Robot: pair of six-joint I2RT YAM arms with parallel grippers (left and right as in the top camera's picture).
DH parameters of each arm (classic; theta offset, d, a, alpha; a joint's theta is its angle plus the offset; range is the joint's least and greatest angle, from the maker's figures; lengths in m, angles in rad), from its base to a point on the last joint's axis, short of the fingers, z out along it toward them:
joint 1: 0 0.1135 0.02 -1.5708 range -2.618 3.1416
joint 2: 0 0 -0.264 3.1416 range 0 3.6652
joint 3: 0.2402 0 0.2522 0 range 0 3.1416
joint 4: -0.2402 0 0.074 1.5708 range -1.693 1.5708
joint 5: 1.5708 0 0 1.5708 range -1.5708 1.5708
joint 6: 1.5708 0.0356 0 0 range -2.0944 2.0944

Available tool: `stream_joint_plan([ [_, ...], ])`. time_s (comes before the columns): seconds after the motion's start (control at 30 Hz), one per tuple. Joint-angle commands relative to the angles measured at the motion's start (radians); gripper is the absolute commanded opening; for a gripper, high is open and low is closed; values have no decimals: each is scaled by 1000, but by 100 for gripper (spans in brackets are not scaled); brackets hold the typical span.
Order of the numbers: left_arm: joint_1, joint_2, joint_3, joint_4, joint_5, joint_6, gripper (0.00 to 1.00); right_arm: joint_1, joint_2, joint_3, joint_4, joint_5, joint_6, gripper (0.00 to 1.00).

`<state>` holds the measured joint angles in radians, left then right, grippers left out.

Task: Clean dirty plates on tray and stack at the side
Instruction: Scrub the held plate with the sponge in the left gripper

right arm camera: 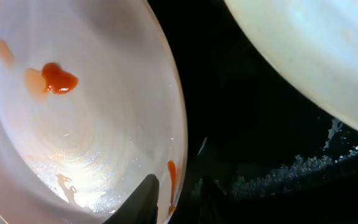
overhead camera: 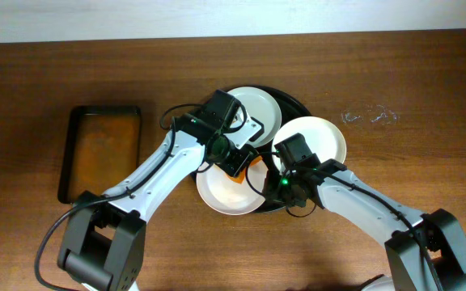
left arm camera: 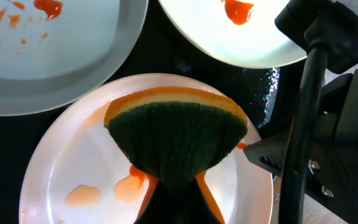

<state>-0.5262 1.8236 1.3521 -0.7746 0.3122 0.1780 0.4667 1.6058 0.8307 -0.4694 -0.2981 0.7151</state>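
The round black tray (overhead camera: 298, 103) holds three white plates: a back one (overhead camera: 257, 105), a right one (overhead camera: 318, 137) and a front one (overhead camera: 221, 198) that overhangs the tray's near edge. My left gripper (overhead camera: 237, 160) is shut on a green-and-orange sponge (left arm camera: 176, 140), which is pressed onto the front plate (left arm camera: 73, 162); pale orange smears lie beside it. My right gripper (right arm camera: 176, 196) is part open over the front plate's rim (right arm camera: 92, 124), one finger inside and one outside. Red sauce spots show on the other two plates in the left wrist view (left arm camera: 61, 62) (left arm camera: 229, 37).
A smaller rectangular black tray (overhead camera: 101, 152) with a brownish bottom lies at the left. A faint whitish mark (overhead camera: 370, 117) is on the wooden table right of the round tray. The two arms meet close together over the tray's front.
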Motion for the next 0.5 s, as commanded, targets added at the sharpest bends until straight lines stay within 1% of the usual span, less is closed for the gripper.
stream_joint_plan([
  [0.0, -4, 2, 21, 3, -6, -28, 0, 11, 8, 10, 16, 14, 36, 24],
  [0.17, -4, 2, 21, 3, -6, -28, 0, 11, 18, 10, 17, 15, 53, 24],
  [0.27, -4, 2, 21, 3, -6, -28, 0, 11, 66, 10, 23, 10, 54, 23],
  [0.3, -4, 2, 21, 3, -6, -28, 0, 11, 74, 10, 29, 10, 53, 19],
  [0.37, -3, 8, 21, 3, -6, -28, 0, 11, 79, 10, 33, -9, 53, 7],
  [0.4, -3, 15, 21, 3, -6, -28, 0, 11, 78, 11, 34, -16, 53, 4],
  [0.47, -3, 34, 21, 4, 6, -28, 0, 11, 78, 11, 32, -32, 53, 4],
])
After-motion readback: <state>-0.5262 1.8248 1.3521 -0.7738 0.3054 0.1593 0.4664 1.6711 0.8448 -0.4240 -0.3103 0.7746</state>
